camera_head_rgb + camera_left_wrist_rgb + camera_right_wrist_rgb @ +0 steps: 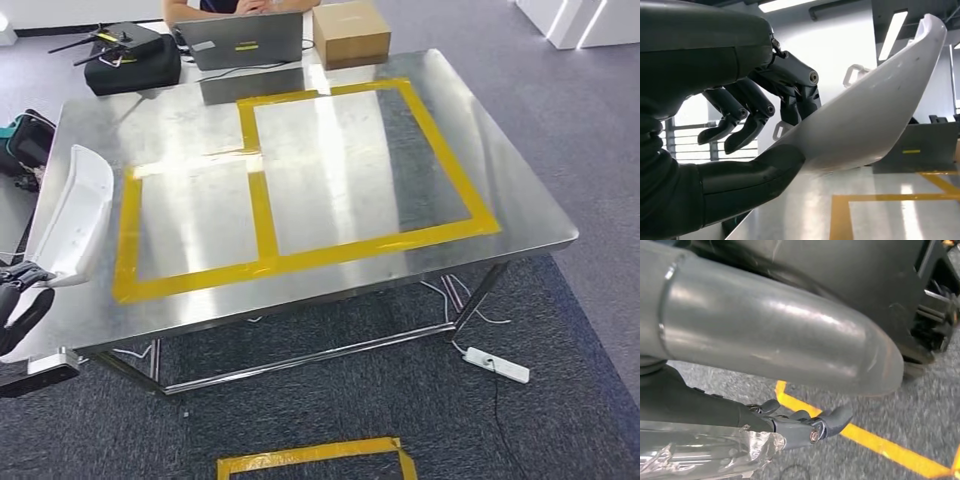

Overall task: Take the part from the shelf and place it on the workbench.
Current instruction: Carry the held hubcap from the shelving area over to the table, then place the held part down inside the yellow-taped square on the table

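So from the head cam I've got the left hand [23, 300] down at the left edge, holding the white part [75, 215] over the near left corner of the steel workbench [362, 290]. The part is a long curved plastic shell, tilted up and away from the hand, just left of the yellow tape frame [260, 210] that marks two boxes on the top. I can't tell if its underside touches the metal.

Far side of the bench, left to right: a black bag [136, 65] with a router-looking thing on it, an open laptop [245, 40] with a person's arms [249, 6] behind it, and a cardboard box [351, 32]. On the carpet at right lies a white power strip [496, 365], and more yellow tape [317, 458] sits on the floor near me.

Left wrist cam gives the grip itself: thumb [753, 175] under the part [874, 115], a couple of fingers [798, 100] on top, the others curled loose beside it.

Right wrist cam: the right hand [806, 425] hangs over grey carpet and a yellow floor line [866, 442], fingers [836, 417] loosely curled, holding nothing.
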